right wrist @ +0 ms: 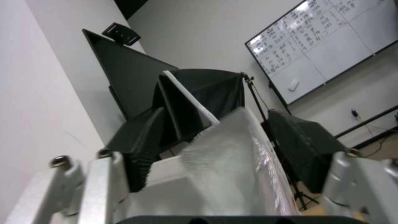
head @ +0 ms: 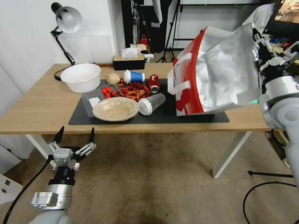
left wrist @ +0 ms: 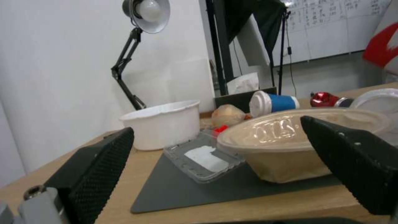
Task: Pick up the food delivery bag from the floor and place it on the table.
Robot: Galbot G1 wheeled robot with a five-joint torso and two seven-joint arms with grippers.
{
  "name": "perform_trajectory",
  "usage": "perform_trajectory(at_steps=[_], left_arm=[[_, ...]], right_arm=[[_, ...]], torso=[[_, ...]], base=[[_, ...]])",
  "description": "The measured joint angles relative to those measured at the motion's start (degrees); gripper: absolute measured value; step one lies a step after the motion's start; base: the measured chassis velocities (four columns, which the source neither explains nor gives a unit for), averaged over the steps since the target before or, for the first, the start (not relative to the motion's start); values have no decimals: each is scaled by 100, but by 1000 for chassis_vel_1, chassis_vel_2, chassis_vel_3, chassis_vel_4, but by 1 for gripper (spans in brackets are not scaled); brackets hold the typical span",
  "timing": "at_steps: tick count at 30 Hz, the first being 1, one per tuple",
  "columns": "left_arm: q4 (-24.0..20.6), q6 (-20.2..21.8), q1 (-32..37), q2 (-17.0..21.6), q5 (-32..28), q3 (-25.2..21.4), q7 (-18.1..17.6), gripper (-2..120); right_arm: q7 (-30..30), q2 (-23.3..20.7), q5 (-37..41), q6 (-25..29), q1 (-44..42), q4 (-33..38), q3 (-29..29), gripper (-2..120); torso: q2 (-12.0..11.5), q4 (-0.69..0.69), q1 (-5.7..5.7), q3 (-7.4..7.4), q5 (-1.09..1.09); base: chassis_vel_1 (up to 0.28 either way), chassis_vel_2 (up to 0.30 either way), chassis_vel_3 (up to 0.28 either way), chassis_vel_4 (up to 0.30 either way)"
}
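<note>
The food delivery bag (head: 218,71) stands tilted on the dark mat (head: 162,117) at the right end of the table (head: 40,105), red side panel and white loop handles facing left, foil lining showing. My right gripper (head: 264,49) is at the bag's upper right rim. In the right wrist view its jaws stand apart, the right gripper (right wrist: 224,140) having the bag's foil rim (right wrist: 232,174) between them. My left gripper (head: 74,135) hangs open and empty just below the table's front left edge, over the floor (head: 155,180). The left wrist view shows the left gripper (left wrist: 224,161) and a corner of the bag (left wrist: 383,43).
On the mat lie a lidded beige bowl (head: 116,109), a clear tray (head: 93,102), crayfish (head: 134,90), tomatoes (head: 108,91), a blue cup (head: 134,76), a red can (head: 153,83) and a clear cup (head: 151,104). A white bowl (head: 81,77), desk lamp (head: 67,20) and tissue box (head: 129,61) stand behind.
</note>
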Motion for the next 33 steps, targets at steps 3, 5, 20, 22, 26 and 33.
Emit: perform_trajectory(at_steps=[3, 5, 20, 22, 26, 33], left_arm=[[30, 0, -17, 18, -49, 8, -7, 100], [35, 0, -24, 24, -76, 13, -10, 100], [98, -38, -55, 58, -180, 35, -16, 100], [101, -68, -61, 66, -211, 35, 18, 100], [101, -85, -71, 76, -249, 35, 30, 100], [119, -125, -67, 124, -289, 9, 26, 100]], right_arm=[[-82, -5, -7, 6, -48, 27, 21, 84], [-132, -6, -19, 12, -87, 48, 32, 89], [-1056, 213, -1043, 253, -1042, 595, 439, 100], [-1245, 295, -1262, 351, -1248, 711, 515, 100], [-1544, 470, -1502, 487, -1625, 948, 630, 100], [-2158, 893, -2287, 883, -2419, 1193, 689, 100]], torso=[[0, 0, 0, 0, 0], [0, 0, 0, 0, 0], [0, -1, 0, 0, 0], [0, 1, 0, 0, -1], [0, 0, 0, 0, 0], [0, -1, 0, 0, 0]], base=[[0, 0, 0, 0], [0, 0, 0, 0], [0, 0, 0, 0], [0, 0, 0, 0], [0, 0, 0, 0], [0, 0, 0, 0]])
